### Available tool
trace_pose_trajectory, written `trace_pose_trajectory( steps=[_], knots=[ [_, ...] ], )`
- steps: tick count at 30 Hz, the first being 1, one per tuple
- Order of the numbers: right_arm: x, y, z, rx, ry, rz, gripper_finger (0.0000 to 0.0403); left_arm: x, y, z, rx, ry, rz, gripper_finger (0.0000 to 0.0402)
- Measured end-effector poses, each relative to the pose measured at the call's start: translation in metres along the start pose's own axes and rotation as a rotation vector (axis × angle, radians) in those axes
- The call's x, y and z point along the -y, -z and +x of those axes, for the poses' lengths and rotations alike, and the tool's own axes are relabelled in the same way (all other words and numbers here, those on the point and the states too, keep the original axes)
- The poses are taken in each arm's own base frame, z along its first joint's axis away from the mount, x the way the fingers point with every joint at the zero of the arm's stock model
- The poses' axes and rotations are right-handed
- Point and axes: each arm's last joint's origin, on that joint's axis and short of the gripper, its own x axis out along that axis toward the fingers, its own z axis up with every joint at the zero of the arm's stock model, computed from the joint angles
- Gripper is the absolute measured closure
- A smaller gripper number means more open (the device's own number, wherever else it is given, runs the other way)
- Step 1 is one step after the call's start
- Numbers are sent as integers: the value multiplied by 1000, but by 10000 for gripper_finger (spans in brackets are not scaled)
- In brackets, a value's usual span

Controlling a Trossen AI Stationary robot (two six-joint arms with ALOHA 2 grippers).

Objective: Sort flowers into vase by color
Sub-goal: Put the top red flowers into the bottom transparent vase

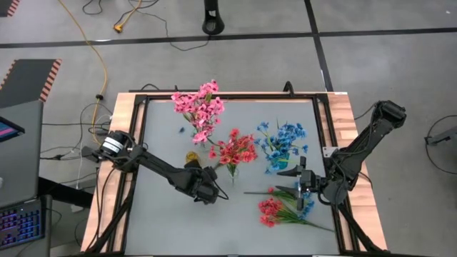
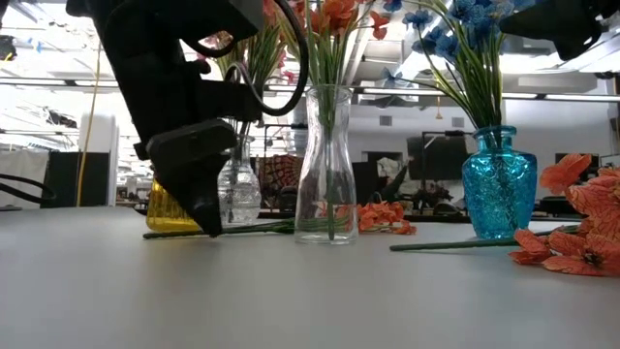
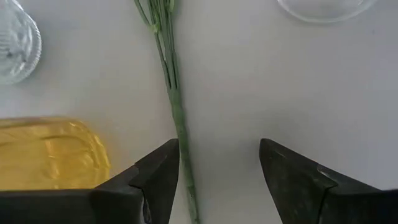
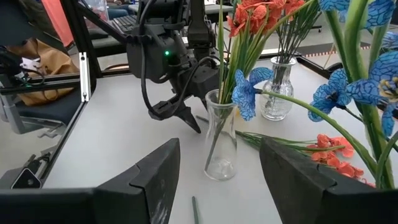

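A loose flower lies flat on the table, its thin green stem between the open fingers of my left gripper, close beside one finger. That gripper points steeply down, its tips just above the table, next to the yellow vase. Coral-red flowers stand in a tall clear vase, blue ones in the blue vase, pink ones in a small clear vase. My right gripper hovers open above loose coral-red sprays and holds nothing. My left gripper comes from above, slanting down, with its fingers across the stem, which lies flat on the table. The stem runs along the inner edge of one finger. I cannot tell whether that finger touches it.
The vases stand close together in the table's middle, the yellow vase right beside my left gripper. Another loose stem lies near my right gripper. A raised black frame rims the table. Bare grey surface shows along the near edge.
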Motion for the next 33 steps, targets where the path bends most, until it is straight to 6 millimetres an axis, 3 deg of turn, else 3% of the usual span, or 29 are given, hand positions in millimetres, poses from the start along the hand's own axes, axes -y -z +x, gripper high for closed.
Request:
trace_pose_trajectory(
  steps=[11, 25, 33],
  knots=[
    [0, 0, 0, 0, 0, 0, 154, -2, -3, 10, -78, 42, -35, 241],
    [0, 0, 0, 0, 0, 1, 154, 2, -1, 8, -106, 61, -88, 391],
    [0, 0, 0, -1, -6, 3, 154, 14, 3, -11, -211, 75, -43, 399]
  ],
)
